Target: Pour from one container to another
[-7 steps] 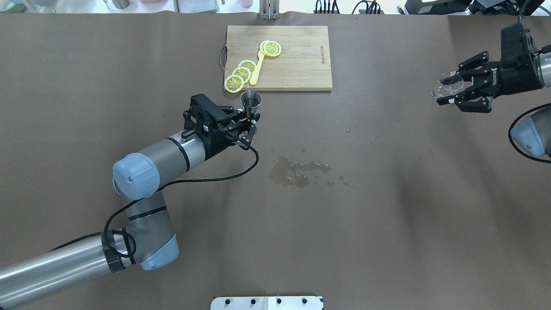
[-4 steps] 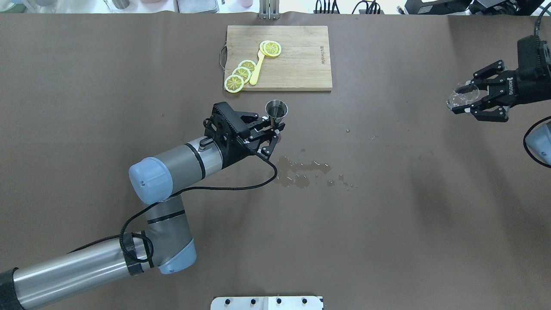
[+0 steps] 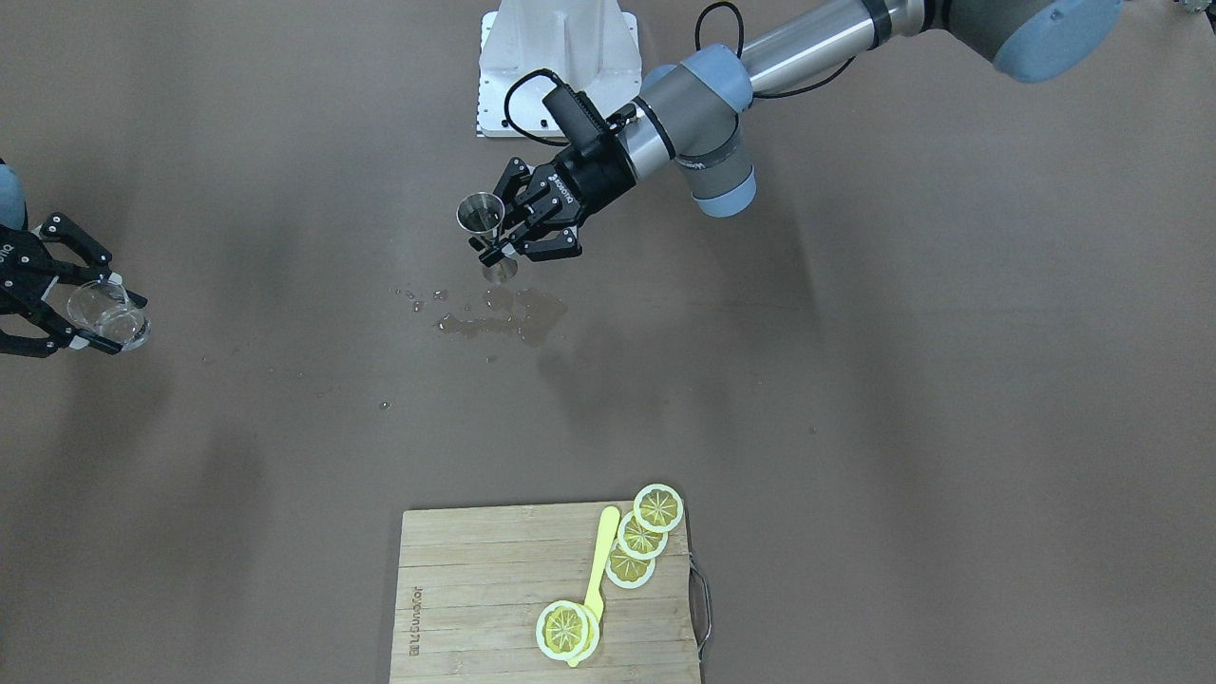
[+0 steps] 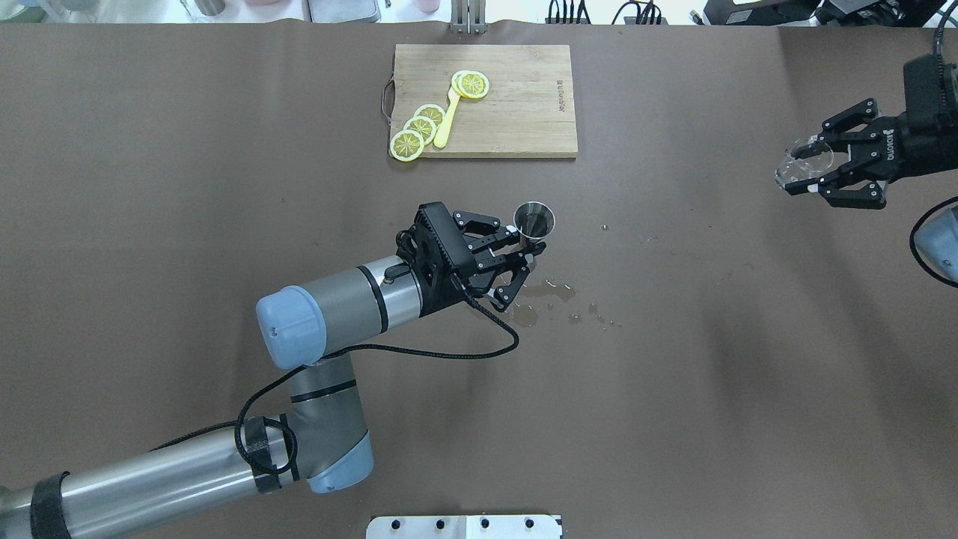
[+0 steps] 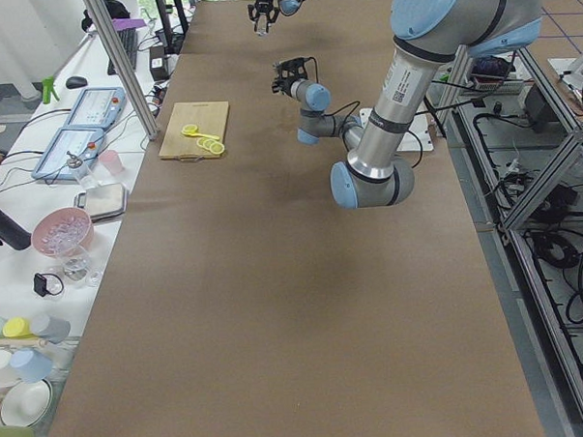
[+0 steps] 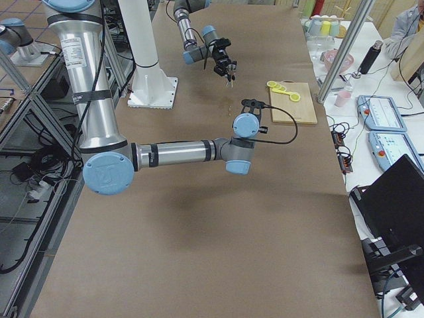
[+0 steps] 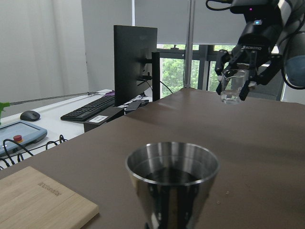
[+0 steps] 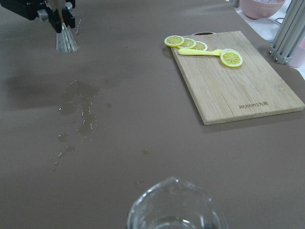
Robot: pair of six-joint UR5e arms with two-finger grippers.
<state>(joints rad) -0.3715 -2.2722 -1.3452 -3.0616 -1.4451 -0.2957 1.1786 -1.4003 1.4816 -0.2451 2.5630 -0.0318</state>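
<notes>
A steel jigger (image 4: 534,220) hangs upright above the table, and my left gripper (image 4: 528,244) is shut on its narrow waist. The left wrist view shows dark liquid in the jigger (image 7: 171,183). From the front, the jigger (image 3: 481,211) is just behind a wet spill (image 3: 508,318). Far to the right, my right gripper (image 4: 805,166) is shut on a clear glass cup (image 4: 799,159), held in the air and tilted. That glass cup (image 8: 174,210) fills the bottom of the right wrist view, with the jigger (image 8: 66,40) far off.
A bamboo cutting board (image 4: 516,112) at the back carries lemon slices (image 4: 419,127) and a yellow utensil (image 4: 447,120). A spill (image 4: 557,296) with scattered drops wets the brown table cover near its middle. A white mount plate (image 4: 464,526) sits at the front edge.
My left arm has carried the jigger to the right and slightly nearer, from beside the cutting board to above the spill. My right gripper moved only slightly to the right with the glass.
</notes>
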